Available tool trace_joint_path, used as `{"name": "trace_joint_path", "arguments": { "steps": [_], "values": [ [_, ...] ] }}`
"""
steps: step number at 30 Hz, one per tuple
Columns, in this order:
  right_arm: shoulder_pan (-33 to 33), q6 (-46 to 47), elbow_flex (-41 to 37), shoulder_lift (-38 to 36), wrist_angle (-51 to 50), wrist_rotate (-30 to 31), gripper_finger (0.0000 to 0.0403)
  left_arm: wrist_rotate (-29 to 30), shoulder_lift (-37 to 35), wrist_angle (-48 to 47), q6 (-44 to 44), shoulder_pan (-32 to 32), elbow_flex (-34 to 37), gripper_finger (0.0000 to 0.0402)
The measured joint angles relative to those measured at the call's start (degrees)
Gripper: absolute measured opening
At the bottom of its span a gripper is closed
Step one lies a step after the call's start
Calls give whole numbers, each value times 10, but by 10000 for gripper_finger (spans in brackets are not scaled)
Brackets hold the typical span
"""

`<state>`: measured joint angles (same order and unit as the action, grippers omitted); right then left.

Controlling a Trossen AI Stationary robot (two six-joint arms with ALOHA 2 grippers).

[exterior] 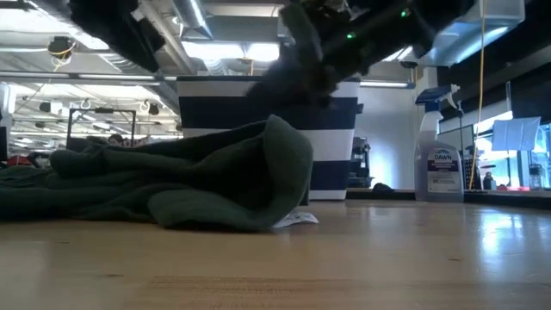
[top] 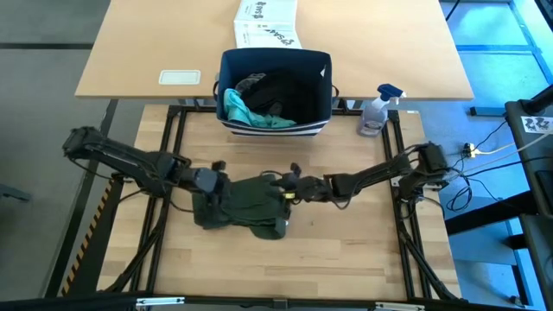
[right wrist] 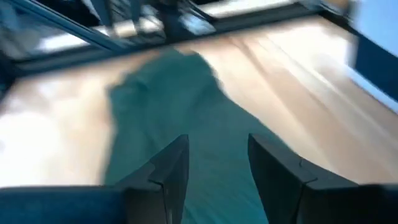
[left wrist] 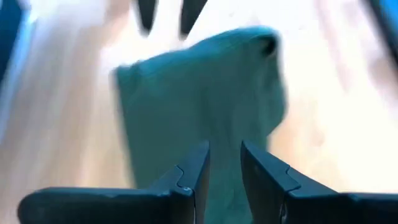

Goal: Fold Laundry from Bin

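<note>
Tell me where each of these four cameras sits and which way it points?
High view: overhead, looking straight down on the wooden table, both dark arms and the navy-blue striped fabric bin.
Low view: at tabletop height, looking level across at the crumpled olive-green cloth garment; arms blurred above.
Left wrist view: behind the left hand, facing the garment.
Right wrist view: behind the right hand, facing the garment.
Shared: all four show that garment.
</note>
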<state>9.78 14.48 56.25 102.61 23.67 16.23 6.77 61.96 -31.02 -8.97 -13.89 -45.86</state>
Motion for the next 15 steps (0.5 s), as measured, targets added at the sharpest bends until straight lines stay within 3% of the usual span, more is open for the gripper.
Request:
{"name": "trace_joint_path", "arguments": {
  "steps": [5, 10, 15],
  "values": [
    [0, -15, 0, 80, 115, -50, 165, -16, 33, 119, -47, -13, 103, 86],
    [-1, -14, -1, 148, 74, -53, 165, 4, 67, 119, -147, -14, 177, 86],
    [0, -13, 2, 160, 53, -45, 165, 18, 81, 131, -209, -14, 209, 86]
  ]
}}
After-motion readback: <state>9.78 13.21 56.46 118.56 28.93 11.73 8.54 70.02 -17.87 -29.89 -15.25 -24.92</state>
